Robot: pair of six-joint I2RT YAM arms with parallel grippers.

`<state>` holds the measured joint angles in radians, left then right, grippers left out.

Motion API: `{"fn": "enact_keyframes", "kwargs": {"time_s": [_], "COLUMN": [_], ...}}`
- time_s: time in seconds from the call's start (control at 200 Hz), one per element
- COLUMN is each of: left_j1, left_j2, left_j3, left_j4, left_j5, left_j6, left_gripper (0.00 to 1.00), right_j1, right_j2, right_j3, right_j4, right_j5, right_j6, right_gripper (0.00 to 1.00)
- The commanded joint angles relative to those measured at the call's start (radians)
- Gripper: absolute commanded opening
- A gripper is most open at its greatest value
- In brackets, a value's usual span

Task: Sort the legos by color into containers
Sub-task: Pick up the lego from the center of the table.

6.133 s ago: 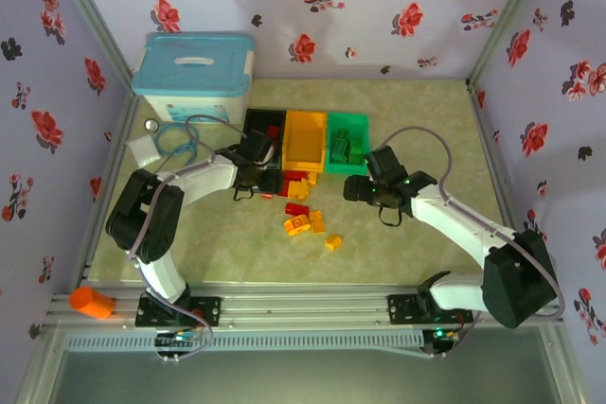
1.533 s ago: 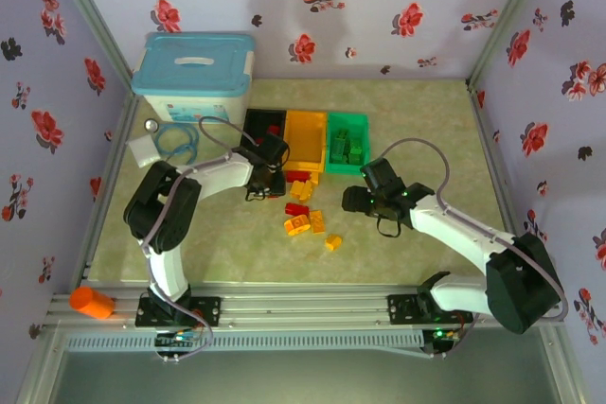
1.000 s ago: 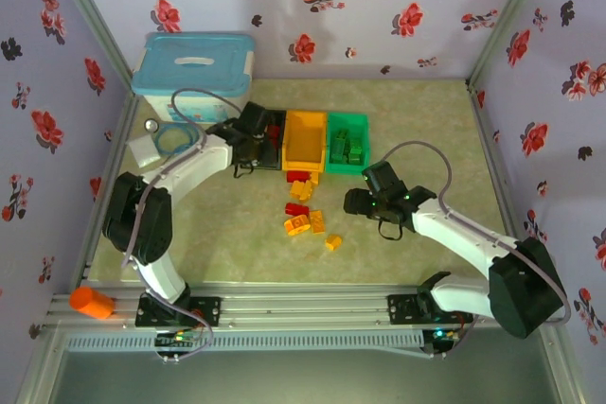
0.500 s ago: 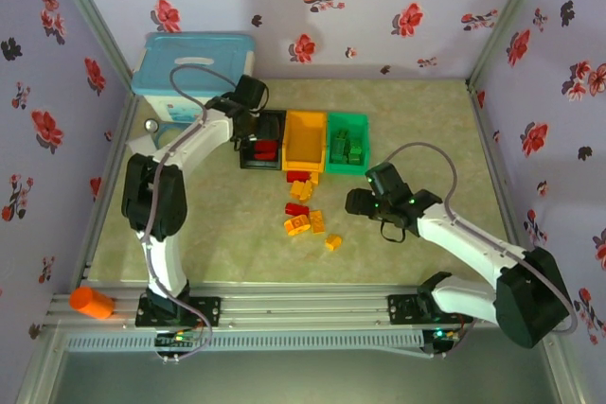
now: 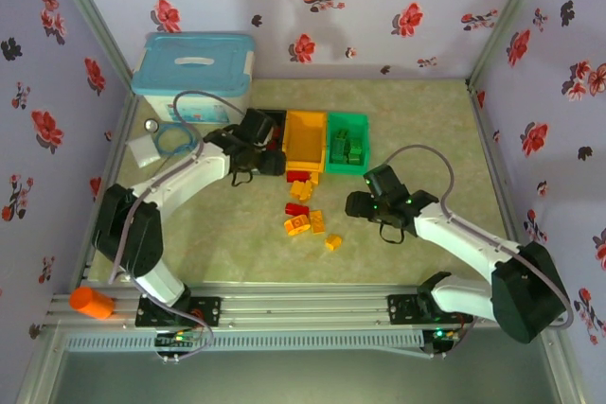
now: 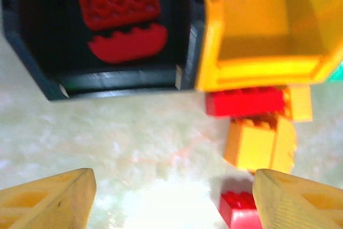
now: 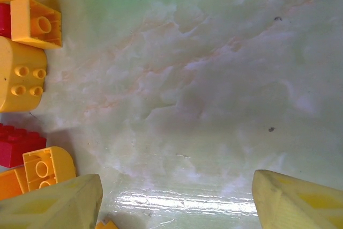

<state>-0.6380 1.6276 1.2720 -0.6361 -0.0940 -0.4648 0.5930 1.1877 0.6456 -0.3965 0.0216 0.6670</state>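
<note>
Here, a pale marbled worktop (image 5: 417, 120) forms the floor of the walled cell, and a large white box (image 5: 194, 68) with a light-blue lid stands at its far-left corner. Two arms reach in from the near edge. Right of the box, three bins stand side by side in a row: the black bin (image 5: 269, 115), the orange-yellow bin (image 5: 305, 136) and the green bin (image 5: 347, 118). The left claw (image 5: 273, 164) hangs just in front of the black bin's near wall; the left wrist view shows its fingers spread wide, with bare worktop between them. The right claw (image 5: 354, 203) hovers low over the worktop, nearer than the green bin and to the right of the loose bricks, its fingers likewise spread and holding nothing. An orange cylinder (image 5: 92, 302) lies on the rail at the near left. Red legos (image 6: 120, 6) lie inside the black bin, and green legos (image 5: 346, 150) inside the green bin. The loose legos (image 5: 305, 222), red and yellow-orange, lie scattered on the worktop in front of the orange-yellow bin, between the two claws. One red brick (image 6: 244, 102) lies right at that bin's near wall, and a yellow-orange brick (image 6: 260, 146) sits just nearer.
</note>
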Motion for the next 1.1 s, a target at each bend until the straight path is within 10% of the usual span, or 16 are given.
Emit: {"fn": "enact_keyframes", "kwargs": {"time_s": [0.0,0.365,1.095], "left_j1": [-0.058,-0.205,-0.255], "left_j2": [-0.035,0.02,0.215], "left_j3": [-0.078,-0.123,0.007], "left_j4": [-0.004,0.054,0.008], "left_j5": [0.013,0.061,0.031], "left_j6": [-0.047,-0.108,-0.083], "left_gripper": [0.77,0.96,0.81], "right_j1": [0.011,0.028,0.033], "right_j2": [0.022,0.059,0.004], "right_j3": [0.008,0.017,-0.03], "right_j4": [0.026,0.051,0.04], "right_j5": [-0.005,-0.008,0.02], "right_j6": [0.028,0.037,0.042], "right_gripper": [0.74,0.73,0.73]}}
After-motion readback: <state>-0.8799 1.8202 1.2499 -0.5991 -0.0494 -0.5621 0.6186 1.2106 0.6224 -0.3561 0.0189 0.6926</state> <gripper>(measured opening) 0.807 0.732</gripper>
